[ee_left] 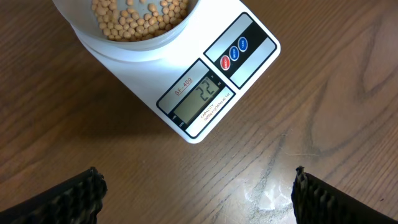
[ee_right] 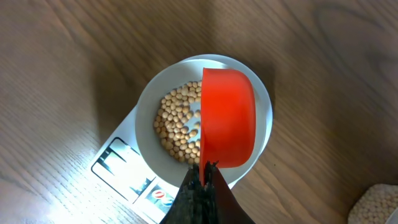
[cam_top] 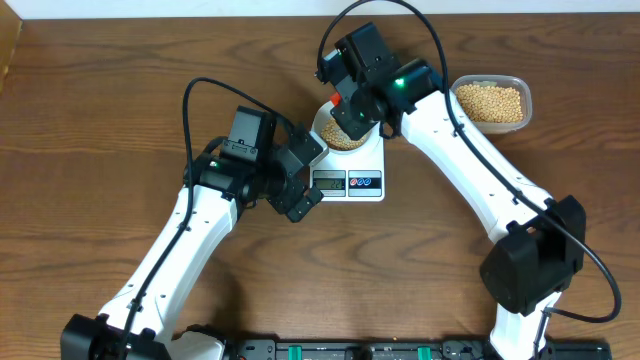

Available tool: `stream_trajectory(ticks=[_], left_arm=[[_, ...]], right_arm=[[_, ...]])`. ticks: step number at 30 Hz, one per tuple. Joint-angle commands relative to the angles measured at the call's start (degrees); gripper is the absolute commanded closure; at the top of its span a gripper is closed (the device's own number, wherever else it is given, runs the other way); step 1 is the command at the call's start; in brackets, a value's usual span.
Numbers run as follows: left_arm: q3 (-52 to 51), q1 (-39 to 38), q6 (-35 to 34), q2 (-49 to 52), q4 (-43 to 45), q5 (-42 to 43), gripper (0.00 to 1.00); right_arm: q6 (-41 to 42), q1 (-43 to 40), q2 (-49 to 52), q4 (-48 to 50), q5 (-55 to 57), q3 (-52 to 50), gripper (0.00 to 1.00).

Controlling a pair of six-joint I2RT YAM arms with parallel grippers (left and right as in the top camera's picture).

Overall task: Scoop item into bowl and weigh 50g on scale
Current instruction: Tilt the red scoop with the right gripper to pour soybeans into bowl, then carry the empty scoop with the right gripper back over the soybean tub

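Note:
The white scale (cam_top: 350, 172) (ee_left: 186, 81) (ee_right: 124, 168) sits mid-table with the pale bowl (cam_top: 336, 131) (ee_left: 124, 37) (ee_right: 149, 118) on it. Tan beans (ee_left: 134, 18) (ee_right: 174, 124) lie in the bowl. My right gripper (ee_right: 205, 168) is shut on the handle of a red scoop (ee_right: 227, 115) (cam_top: 338, 100), tipped on its side over the bowl. My left gripper (ee_left: 198, 186) stands open over bare wood just in front of the scale's display (ee_left: 200, 99), holding nothing. In the overhead view it (cam_top: 305, 175) is at the scale's left edge.
A clear plastic tub (cam_top: 492, 102) full of beans stands at the back right, its corner showing in the right wrist view (ee_right: 379, 205). Both white arms cross the table toward the scale.

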Motion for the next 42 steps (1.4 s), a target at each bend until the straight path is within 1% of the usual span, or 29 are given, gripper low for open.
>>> stream_trajectory(ticks=[1,6,10,15,20,24,29,35,39,42], left_arm=[[1.3,-0.1,1.0,-0.8,-0.2,-0.1,0.02],[1.3,-0.1,1.0,-0.8,-0.2,-0.1,0.02],[1.3,-0.1,1.0,-0.8,-0.2,-0.1,0.02],[1.3,-0.1,1.0,-0.8,-0.2,-0.1,0.02],[1.3,-0.1,1.0,-0.8,-0.2,-0.1,0.02],[1.3,-0.1,1.0,-0.8,-0.2,-0.1,0.02],[1.3,-0.1,1.0,-0.8,-0.2,-0.1,0.02],[1.3,-0.1,1.0,-0.8,-0.2,-0.1,0.02],[1.3,-0.1,1.0,-0.8,-0.2,-0.1,0.02],[1.3,-0.1,1.0,-0.8,-0.2,-0.1,0.02]], right_arm=[[-0.4,-0.1,-1.9,0.0,1.7,0.5,0.99],[4.8,-0.1,-4.5,0.2,6.0,0.6,0.99],[11.7,-0.5,-7.8,0.1,14.1,0.6,0.99],[16.7,-2.9,-11.5,-1.4,22.3,0.6,0.99],[21.5,-7.3,-12.0,-5.7,28.3,0.5,0.99],[23.8,-12.2,-12.0,-10.0,29.6,0.4,0.99],[24.2,-18.1,-12.0,-12.0,29.6,0.4,0.99],[24.2,-23.1,-12.0,-11.8,29.1,0.1,0.99],[24.2,-24.5,-12.0,-10.1,27.3,-1.9,0.99],[24.2,-24.7,-12.0,-6.9,27.0,-5.1,0.99]])
